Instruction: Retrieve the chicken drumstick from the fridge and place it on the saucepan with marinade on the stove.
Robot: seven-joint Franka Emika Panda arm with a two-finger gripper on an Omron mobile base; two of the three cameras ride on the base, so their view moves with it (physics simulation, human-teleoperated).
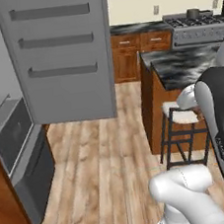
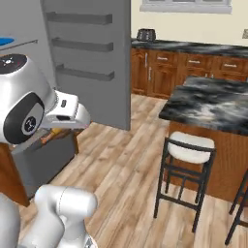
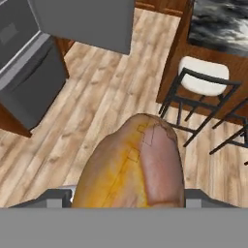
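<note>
Clearly the pincer grips the chicken drumstick between wide-set jaws, above wooden floor; the stool at two o'clock, the fridge at ten.

Home kitchen for sure: open fridge, gas stove, marble-top island with stools, wood cabinets.
</note>
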